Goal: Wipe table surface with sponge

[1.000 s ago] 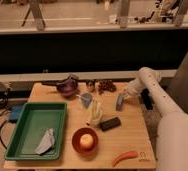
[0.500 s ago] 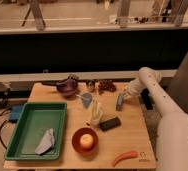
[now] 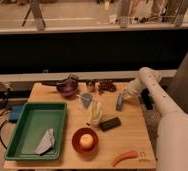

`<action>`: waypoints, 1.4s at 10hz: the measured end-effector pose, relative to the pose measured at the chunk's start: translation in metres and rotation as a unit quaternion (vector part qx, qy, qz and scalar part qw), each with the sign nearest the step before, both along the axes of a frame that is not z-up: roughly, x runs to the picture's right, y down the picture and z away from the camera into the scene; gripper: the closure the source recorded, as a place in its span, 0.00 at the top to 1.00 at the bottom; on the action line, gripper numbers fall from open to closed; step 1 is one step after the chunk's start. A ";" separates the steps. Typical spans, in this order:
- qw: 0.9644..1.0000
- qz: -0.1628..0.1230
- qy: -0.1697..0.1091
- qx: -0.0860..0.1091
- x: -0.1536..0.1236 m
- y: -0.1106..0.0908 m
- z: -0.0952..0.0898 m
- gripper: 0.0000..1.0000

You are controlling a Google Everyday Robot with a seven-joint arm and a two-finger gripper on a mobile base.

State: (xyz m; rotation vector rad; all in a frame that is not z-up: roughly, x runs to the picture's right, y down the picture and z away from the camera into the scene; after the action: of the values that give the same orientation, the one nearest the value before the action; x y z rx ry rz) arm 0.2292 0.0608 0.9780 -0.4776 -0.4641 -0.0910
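Note:
A grey-blue sponge (image 3: 119, 103) stands on edge on the wooden table (image 3: 132, 135), towards its right rear. My gripper (image 3: 124, 96) is at the end of the white arm that reaches in from the right. It is right at the top of the sponge and touches or nearly touches it.
A green tray (image 3: 29, 107) with a grey cloth (image 3: 46, 142) fills the left side. A purple bowl (image 3: 67, 86), a blue cup (image 3: 86, 99), a yellow item (image 3: 93, 113), a black block (image 3: 110, 123), an orange bowl (image 3: 86, 141) and a red-orange pepper (image 3: 124, 157) lie around.

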 end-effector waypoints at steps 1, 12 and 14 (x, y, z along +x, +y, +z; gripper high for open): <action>1.000 0.000 0.000 0.000 0.000 0.000 0.000 0.03; 1.000 -0.004 -0.003 -0.002 -0.002 0.002 0.000 0.47; 1.000 -0.006 -0.004 -0.004 -0.003 0.004 0.000 0.27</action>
State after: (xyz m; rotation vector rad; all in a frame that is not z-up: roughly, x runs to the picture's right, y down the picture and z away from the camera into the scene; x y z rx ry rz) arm 0.2261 0.0647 0.9778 -0.4879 -0.4695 -0.1026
